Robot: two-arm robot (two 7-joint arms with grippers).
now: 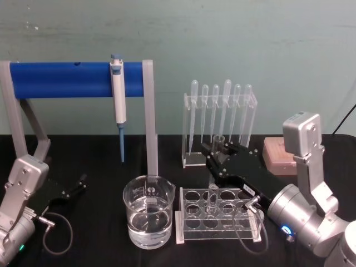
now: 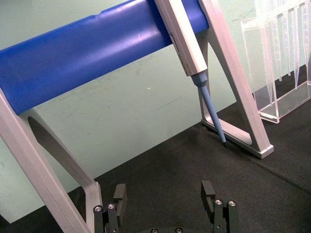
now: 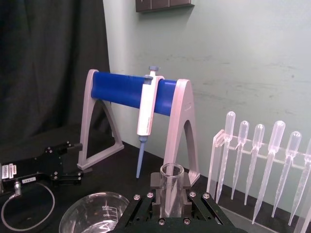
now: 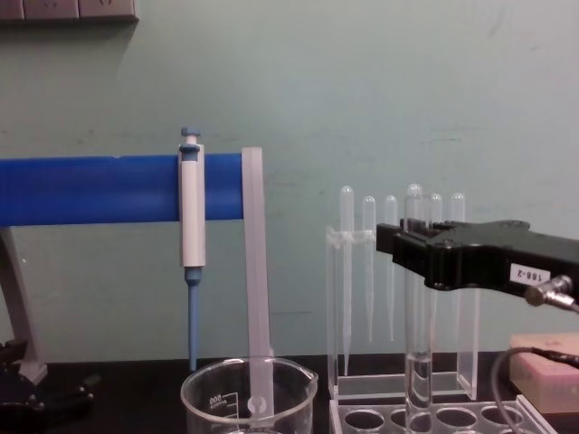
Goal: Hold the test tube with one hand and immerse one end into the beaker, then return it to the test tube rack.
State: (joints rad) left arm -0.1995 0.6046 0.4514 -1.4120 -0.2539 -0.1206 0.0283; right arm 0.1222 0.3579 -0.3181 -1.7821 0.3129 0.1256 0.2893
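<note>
Nearest us on the black surface (image 1: 100, 150) stand the one beaker (image 1: 148, 218), part filled with clear liquid, and just beside it the one clear test-tube rack (image 1: 219, 216); the single test tube (image 4: 417, 307) is held upright over the rack, its round bottom just at the holes and a little liquid showing low inside, with the right pincer (image 3: 171, 203) closed on it just under the open rim, its jaws pressing the glass from both sides; we judge the tube light and stiff but slick and brittle, so the hold near the top suits it, firm enough that it cannot slide yet gentle enough not to crack it, and it should go straight down into the hole before the jaws let it go; the left pincer (image 2: 165, 201) rests low at the left of the surface, well apart from the glassware, jaws spread with nothing between them; farther back stands one blue-barred stand (image 1: 78, 80) with one white-and-blue pipettor (image 1: 118, 100) hanging from it, and one acrylic pipette stand (image 1: 219, 130) in which we count six bulb-topped plastic pipettes (image 3: 257, 165); a pinkish box (image 1: 282, 156) sits at the far right.
</note>
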